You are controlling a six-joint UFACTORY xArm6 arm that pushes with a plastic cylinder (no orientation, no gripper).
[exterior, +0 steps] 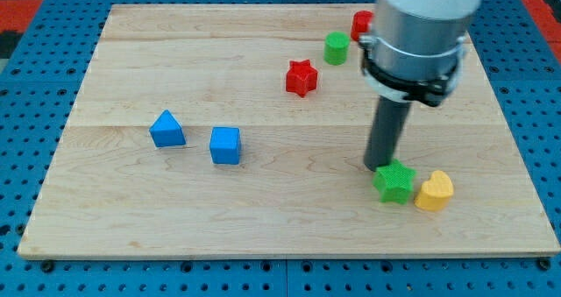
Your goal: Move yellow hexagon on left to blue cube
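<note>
The wooden tabletop (263, 218) carries seven small blocks, all lying loose on the bare board; none sits inside anything.

My tip (379, 166) comes down at the view's right, at the bottom of the dark rod, and touches or nearly touches the top-left edge of the green star block (394, 181). The end effector is only this plain rod, so it has no jaws to stand wide or narrow and it holds nothing.

Just to the right of the green star, touching or almost touching it, lies the yellow block (434, 191); its shape looks rounded, and I cannot tell for sure that it is a hexagon.

The blue cube (225, 145) sits well apart from it, left of centre, with a blue triangular block (166, 129) near it on the view's left.

Toward the view's top, a red star block (301, 77) lies left of the arm. A green block (336, 47), roundish in shape, sits up and to its right. A red block (361, 23) shows beside it, partly hidden by the arm's grey body, so its shape cannot be made out.
</note>
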